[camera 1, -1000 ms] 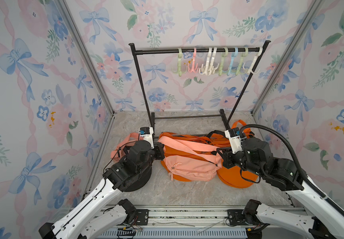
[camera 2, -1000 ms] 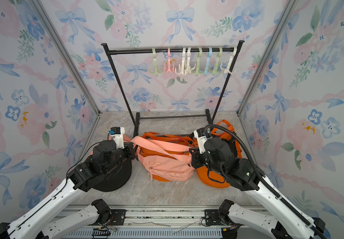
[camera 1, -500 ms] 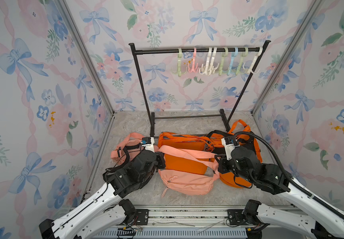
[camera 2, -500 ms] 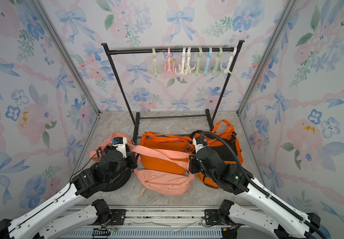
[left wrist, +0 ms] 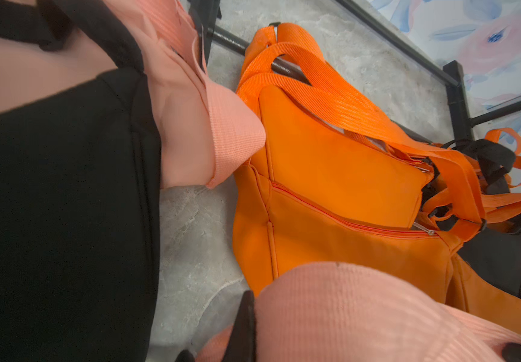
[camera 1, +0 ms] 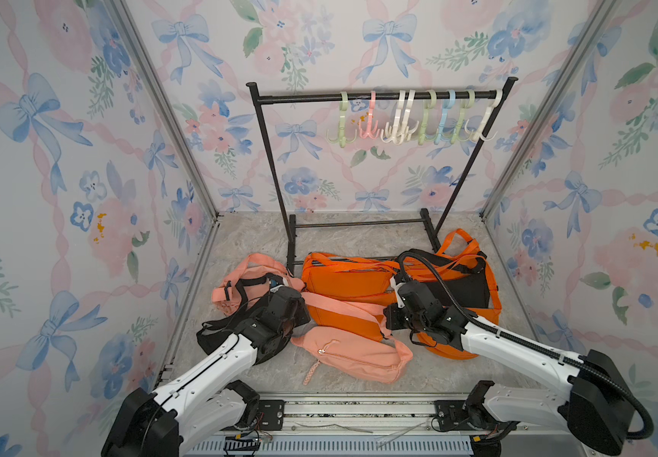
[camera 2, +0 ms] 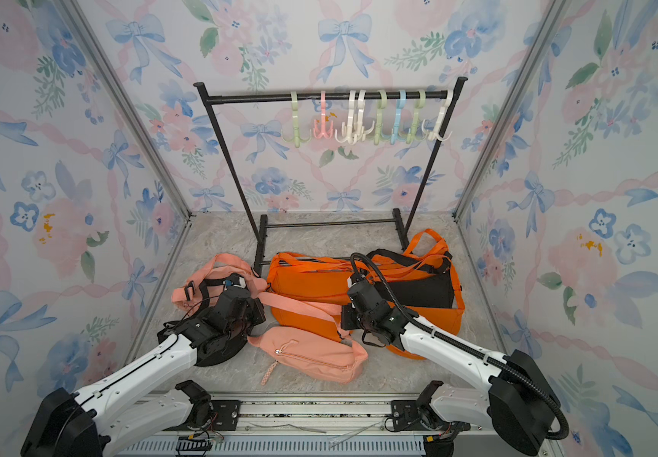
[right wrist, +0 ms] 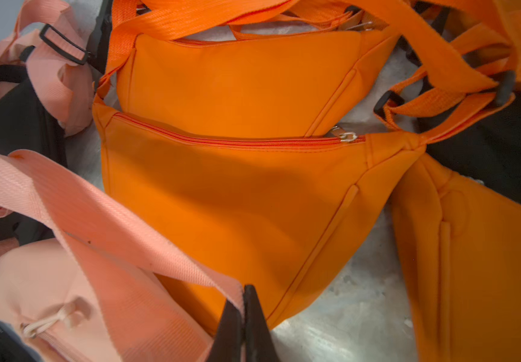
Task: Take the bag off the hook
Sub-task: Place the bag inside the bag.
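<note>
My right tool [right wrist: 243,316] is pinched narrow on the strap [right wrist: 121,225] of the pink bag [camera 1: 353,356]. My left tool [left wrist: 246,326] is closed on the same strap further along, though its wrist view shows only one black finger against the webbing. In both top views the strap runs across between my two tools, and the pink bag itself lies on the marble surface [camera 1: 343,241] at the front, well apart from the hooks [camera 1: 410,118] up on the rack [camera 1: 272,166].

It is crowded around the pink bag. Two orange bags [camera 1: 347,281] lie just behind it, and the strap crosses over the nearer one. A black-and-orange bag [camera 1: 466,289] sits beside my right arm. Another pink bag [camera 1: 240,277] and a black bag [camera 1: 216,336] lie beside and partly under my left arm. The rack's base bars are partly covered by the orange straps.
</note>
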Robot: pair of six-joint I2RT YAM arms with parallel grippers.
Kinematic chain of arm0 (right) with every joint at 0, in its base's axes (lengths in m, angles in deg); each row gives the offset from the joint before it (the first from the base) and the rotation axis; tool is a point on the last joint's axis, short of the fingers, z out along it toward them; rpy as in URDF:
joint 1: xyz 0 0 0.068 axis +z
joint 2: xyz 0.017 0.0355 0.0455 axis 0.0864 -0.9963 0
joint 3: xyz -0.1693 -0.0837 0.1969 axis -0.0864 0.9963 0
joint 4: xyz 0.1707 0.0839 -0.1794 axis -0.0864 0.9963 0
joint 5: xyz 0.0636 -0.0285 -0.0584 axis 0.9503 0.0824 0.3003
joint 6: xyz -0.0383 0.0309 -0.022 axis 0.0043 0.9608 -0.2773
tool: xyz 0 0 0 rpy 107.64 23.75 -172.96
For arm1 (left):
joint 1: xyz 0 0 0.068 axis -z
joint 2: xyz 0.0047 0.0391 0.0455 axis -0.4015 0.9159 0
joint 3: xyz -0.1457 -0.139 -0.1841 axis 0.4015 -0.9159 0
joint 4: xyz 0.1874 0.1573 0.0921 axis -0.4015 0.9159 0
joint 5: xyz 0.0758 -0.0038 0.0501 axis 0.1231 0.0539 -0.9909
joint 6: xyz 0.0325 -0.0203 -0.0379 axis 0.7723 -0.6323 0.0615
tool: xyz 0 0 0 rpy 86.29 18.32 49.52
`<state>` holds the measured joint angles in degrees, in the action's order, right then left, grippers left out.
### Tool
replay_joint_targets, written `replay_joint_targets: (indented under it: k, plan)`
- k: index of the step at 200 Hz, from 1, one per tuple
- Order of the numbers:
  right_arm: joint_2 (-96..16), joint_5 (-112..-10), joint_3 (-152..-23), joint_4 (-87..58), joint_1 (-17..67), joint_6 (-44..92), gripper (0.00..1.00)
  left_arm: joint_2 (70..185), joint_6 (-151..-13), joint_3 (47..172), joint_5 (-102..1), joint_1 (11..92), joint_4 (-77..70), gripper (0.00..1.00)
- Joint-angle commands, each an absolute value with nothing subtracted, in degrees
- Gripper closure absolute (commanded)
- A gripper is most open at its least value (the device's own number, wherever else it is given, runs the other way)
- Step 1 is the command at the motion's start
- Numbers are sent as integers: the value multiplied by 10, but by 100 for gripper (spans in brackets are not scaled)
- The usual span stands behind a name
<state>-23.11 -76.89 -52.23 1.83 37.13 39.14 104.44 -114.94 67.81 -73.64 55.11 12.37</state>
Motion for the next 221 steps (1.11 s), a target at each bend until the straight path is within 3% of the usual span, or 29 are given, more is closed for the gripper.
replay_joint_targets:
  k: [1,28,43,60,74,84,95,158,221]
  plan:
    - [-273,-879,-493,92,317,374,100,1088,-1153,681,-898,503,174,100]
    - [-335,-867,-504,78,310,361,99,1138,-1163,691,-888,487,175,100]
    - [-351,-863,-501,67,311,361,98,1153,-1171,695,-886,487,175,90]
    - [-347,-863,-493,59,312,363,87,1159,-1178,698,-882,486,179,63]
    - [-331,-868,-486,57,312,359,64,1159,-1182,703,-880,485,186,34]
    - [-311,-868,-479,54,312,352,49,1156,-1185,707,-880,485,193,22]
    - [-285,-876,-471,49,311,345,42,1152,-1188,711,-879,485,202,14]
    - [-109,-902,-479,66,312,288,33,1107,-1174,757,-851,487,208,2]
    - [-19,-961,-552,169,271,244,26,1041,-1146,813,-893,487,253,2]
